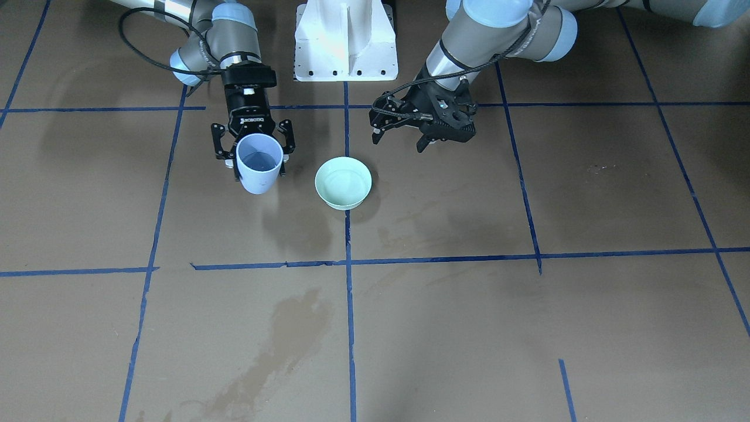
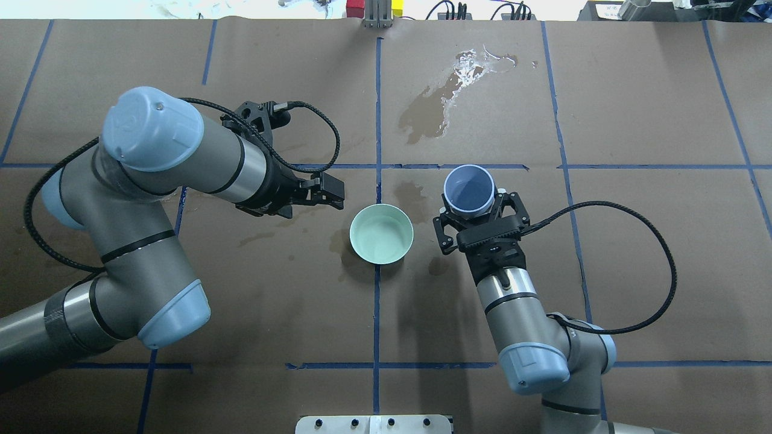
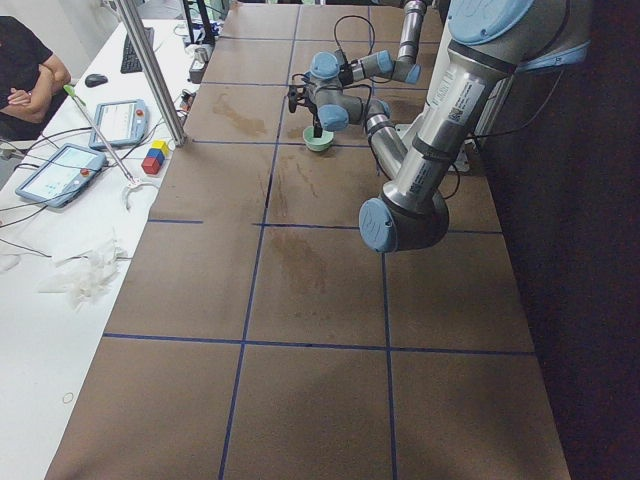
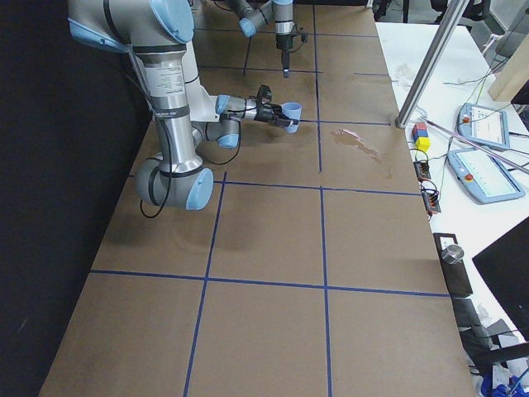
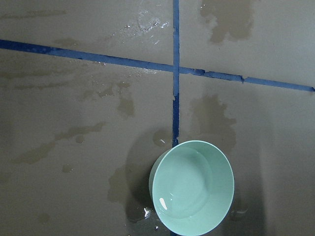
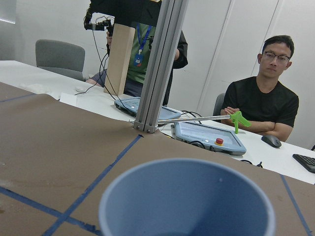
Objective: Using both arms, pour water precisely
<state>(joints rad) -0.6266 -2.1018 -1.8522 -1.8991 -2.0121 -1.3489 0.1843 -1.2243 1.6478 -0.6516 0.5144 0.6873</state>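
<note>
With the right tool (image 2: 474, 205) clamped on the upright pale blue plastic cup (image 2: 469, 188) holding the water (image 1: 261, 161) near the mint-green round bowl (image 2: 382, 233), and the left tool (image 1: 398, 139) empty with fingers apart, bring the lip over the bowl's centre before tipping slowly.
</note>
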